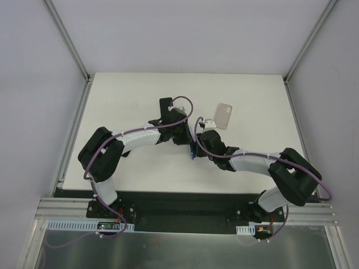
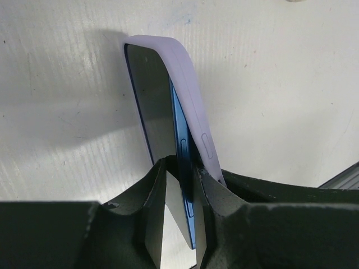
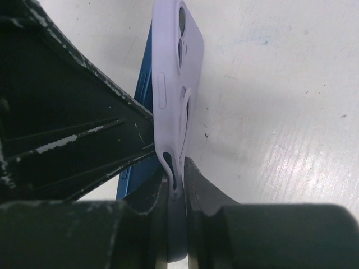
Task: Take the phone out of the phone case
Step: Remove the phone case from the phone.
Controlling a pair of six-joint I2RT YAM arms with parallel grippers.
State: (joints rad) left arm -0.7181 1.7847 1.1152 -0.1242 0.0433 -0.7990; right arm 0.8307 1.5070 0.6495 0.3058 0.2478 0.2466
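A blue phone (image 2: 180, 129) with a dark screen stands on edge above the table, and my left gripper (image 2: 182, 168) is shut on its lower part. The lavender phone case (image 2: 188, 78) still wraps the phone's far end but has peeled away from its back near the fingers. In the right wrist view, my right gripper (image 3: 176, 179) is shut on the free corner of the case (image 3: 171, 67), with the phone's blue edge (image 3: 144, 84) just left of it. From above, both grippers meet mid-table around the phone (image 1: 192, 151).
A second, pale translucent phone case (image 1: 224, 116) lies flat on the white table (image 1: 129, 95), just beyond the right arm. Metal frame posts stand at the table's back corners. Both arms arch inward over the table's middle.
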